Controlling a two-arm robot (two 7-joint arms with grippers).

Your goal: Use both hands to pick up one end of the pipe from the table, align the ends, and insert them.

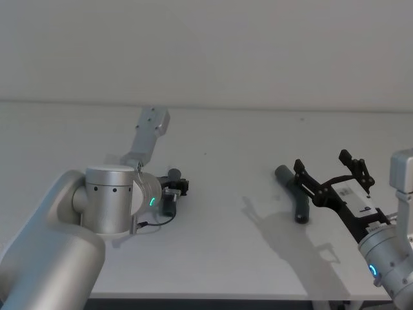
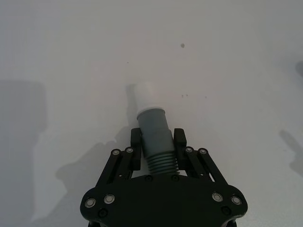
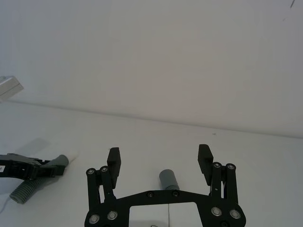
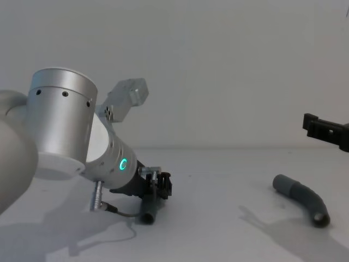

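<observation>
Left jaws clamp the short ribbed hose [image 2: 158, 158]; right jaws gape.
I see its smooth cuff [image 2: 154, 127] grey-tipped; curved long hose [image 4: 301, 196] lies on matte bench [image 1: 226, 258].

"Where was the short pipe [image 2: 156, 137]?"

"The left gripper [image 2: 157, 142] had squeezed its bumpy part between two black fingers [image 2: 136, 142], low by the white table [image 1: 226, 148]. Its smooth grey cuff [image 2: 152, 120] poked out in front."

"And the long pipe [image 4: 305, 199]?"

"It lay bent on the table, on the right, all alone. The right gripper [image 3: 159, 156] hung above it with its fingers wide apart."
</observation>
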